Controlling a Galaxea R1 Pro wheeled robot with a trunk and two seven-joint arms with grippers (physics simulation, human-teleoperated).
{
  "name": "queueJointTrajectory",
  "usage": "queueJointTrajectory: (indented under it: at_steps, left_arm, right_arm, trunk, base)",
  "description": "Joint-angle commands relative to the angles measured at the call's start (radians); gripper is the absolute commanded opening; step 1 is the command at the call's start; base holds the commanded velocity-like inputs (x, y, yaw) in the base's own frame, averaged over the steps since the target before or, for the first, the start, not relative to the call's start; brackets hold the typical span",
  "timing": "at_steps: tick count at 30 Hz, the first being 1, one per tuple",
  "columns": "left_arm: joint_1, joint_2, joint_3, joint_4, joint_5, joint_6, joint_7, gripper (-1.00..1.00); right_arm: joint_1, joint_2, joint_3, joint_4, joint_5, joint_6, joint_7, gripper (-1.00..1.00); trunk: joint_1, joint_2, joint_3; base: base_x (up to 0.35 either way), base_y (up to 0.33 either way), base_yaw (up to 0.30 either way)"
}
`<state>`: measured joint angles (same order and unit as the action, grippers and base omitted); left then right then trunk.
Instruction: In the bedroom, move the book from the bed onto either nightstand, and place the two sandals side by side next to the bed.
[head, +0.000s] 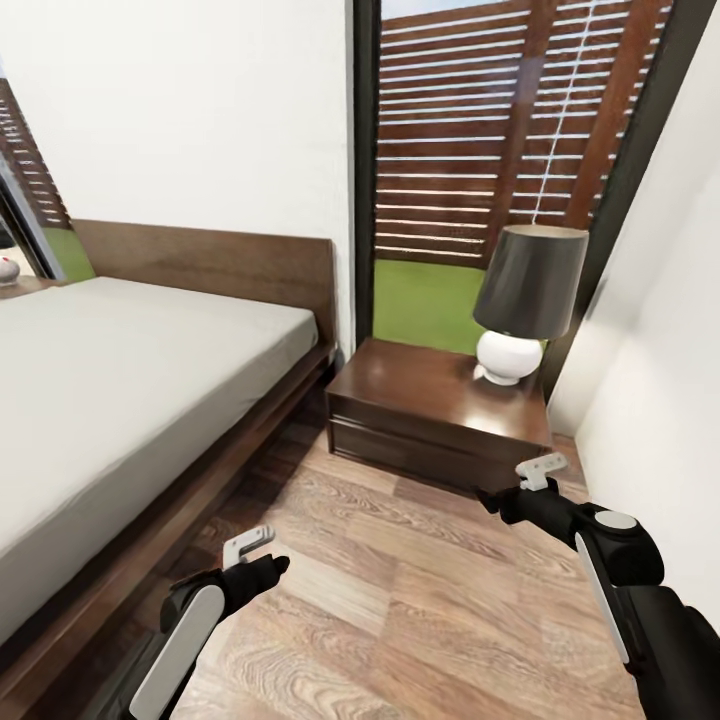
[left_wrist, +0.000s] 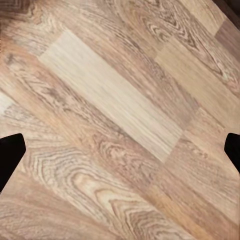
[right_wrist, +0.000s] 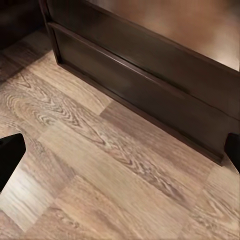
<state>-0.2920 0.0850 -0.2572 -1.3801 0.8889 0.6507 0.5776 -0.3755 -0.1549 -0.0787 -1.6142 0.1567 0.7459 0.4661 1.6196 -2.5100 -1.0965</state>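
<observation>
**Robot facing the nightstand beside the bed, both grippers empty**

Head view is showing the nightstand (head: 440, 415) sitting against the wall, with the bed (head: 130, 390) just beside it on its left and a white wall (head: 660, 400) close on its right. A lamp (head: 525, 300) with a dark shade is standing on the nightstand's top toward the right rear corner; the rest of the glossy top is lying bare. The bed's long axis is running away from the headboard (head: 210, 262) toward the camera, mattress flat and plain.

Wood floor (head: 400, 590) in front of the nightstand is forming a strip of open room between the bed frame and the white wall.

Left gripper (head: 262, 548) is hanging low over the floor near the bed frame, well in front of the nightstand. Left wrist view is giving plain floor planks (left_wrist: 115, 115) with dark fingertips (left_wrist: 10, 152) at opposite edges, spread wide, holding nothing.

Right gripper (head: 543, 470) is hovering just in front of the nightstand's right front corner. Right wrist view is adding what the head view is not: the two drawer fronts (right_wrist: 150, 95) close up, meeting the floor, fingertips (right_wrist: 10, 155) wide apart and empty.
</observation>
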Motion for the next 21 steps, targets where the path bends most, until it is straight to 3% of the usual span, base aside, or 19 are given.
queueJointTrajectory:
  at_steps: [1, 9, 21]
  left_arm:
    - [-0.001, 0.001, -0.002, -0.001, 0.010, 0.000, 0.011, 1.00]
    - [0.000, 0.001, -0.003, -0.004, 0.010, -0.001, 0.015, 1.00]
    - [-0.001, 0.000, -0.002, -0.021, 0.013, 0.003, 0.014, 1.00]
  right_arm:
    - [0.000, 0.000, -0.001, -0.001, 0.011, 0.003, 0.009, 1.00]
    - [0.000, 0.000, -0.001, -0.001, 0.010, 0.003, 0.009, 1.00]
    - [0.000, -0.001, -0.001, -0.001, 0.010, 0.004, 0.010, 1.00]
  trunk:
    - [0.000, 0.000, -0.001]
    - [0.000, 0.000, -0.001]
    - [0.000, 0.000, -0.001]
  base:
    - [0.307, -0.157, 0.254]
    - [0.238, -0.104, 0.267]
    - [0.065, -0.027, 0.278]
